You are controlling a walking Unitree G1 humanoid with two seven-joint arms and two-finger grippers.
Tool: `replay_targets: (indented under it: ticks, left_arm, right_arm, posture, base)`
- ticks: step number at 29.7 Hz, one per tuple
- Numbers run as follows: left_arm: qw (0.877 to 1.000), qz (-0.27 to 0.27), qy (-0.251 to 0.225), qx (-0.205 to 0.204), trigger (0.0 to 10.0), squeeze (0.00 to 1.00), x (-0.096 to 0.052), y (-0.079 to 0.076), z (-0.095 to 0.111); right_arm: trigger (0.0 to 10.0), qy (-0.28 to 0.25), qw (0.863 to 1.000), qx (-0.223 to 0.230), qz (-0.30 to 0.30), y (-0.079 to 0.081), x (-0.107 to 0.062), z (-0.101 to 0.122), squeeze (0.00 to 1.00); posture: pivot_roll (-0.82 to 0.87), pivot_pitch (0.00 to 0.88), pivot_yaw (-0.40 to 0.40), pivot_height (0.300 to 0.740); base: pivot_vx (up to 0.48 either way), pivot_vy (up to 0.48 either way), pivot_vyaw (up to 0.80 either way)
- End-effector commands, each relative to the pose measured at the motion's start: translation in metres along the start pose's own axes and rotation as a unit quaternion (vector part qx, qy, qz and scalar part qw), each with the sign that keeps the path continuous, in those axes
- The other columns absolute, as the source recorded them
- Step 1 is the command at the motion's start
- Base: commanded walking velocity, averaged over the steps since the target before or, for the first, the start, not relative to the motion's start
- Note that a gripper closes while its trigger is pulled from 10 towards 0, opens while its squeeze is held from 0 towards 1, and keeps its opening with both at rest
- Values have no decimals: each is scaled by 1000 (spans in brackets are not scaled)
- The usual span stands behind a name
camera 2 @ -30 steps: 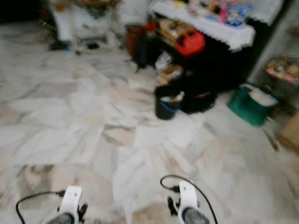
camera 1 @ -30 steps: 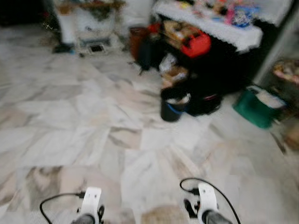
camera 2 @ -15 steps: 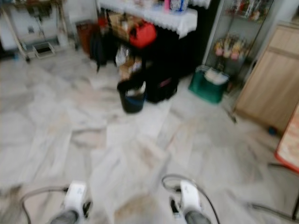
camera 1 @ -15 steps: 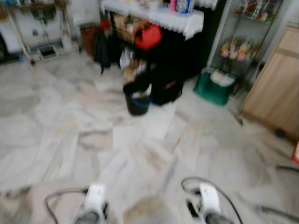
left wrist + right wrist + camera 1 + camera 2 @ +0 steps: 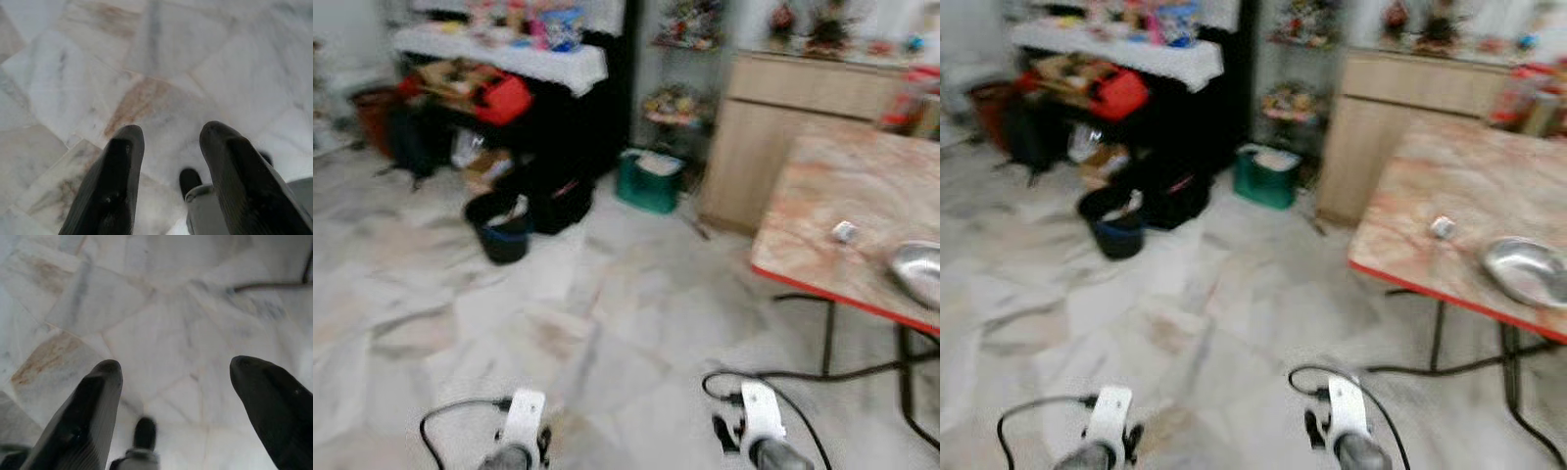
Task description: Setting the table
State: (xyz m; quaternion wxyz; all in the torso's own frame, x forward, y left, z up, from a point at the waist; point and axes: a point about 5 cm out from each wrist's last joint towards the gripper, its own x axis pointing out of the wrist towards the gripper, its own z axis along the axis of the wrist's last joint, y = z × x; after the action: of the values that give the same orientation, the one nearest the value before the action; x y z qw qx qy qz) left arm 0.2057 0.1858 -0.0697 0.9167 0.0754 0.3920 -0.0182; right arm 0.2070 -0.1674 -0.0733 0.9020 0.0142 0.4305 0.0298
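Observation:
A marble-topped table (image 5: 862,206) with a red edge stands at the right. On it lie a metal bowl (image 5: 1526,271) and a small white object (image 5: 843,232). Both arms hang low at the bottom of the eye views, far from the table. My left gripper (image 5: 171,139) is open above the marble floor, nothing between its fingers. My right gripper (image 5: 176,369) is open wide, likewise over bare floor.
A dark shelf with a white cloth (image 5: 509,59) and clutter stands at the back left. A black bucket (image 5: 499,230) and a green box (image 5: 649,180) sit on the floor. A wooden cabinet (image 5: 773,127) stands behind the table. Black metal legs stand under the table.
The camera has swung to the right: the shelf and bucket have slid leftward in view, and the table with the bowl has come into sight. Both grippers hang as before.

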Motion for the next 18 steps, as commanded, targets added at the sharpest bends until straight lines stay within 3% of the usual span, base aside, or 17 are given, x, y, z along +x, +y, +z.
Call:
replay_targets:
  ticks: [1, 18]
  left_arm:
    - [1000, -5, -2, 3, 10000, 0, 1, -3, 4]
    - [1000, -6, -1, 2, 10000, 0, 1, -4, 3]
  right_arm:
    - [10000, -1, 1000, -1, -8, -6, 0, 2, 0]
    - [10000, 1, 1000, -2, -5, -5, -1, 1, 0]
  posture:
    - [23, 0, -25, 740]
    - [21, 0, -25, 740]
  base:
    - [0, 0, -663]
    - [0, 0, -645]
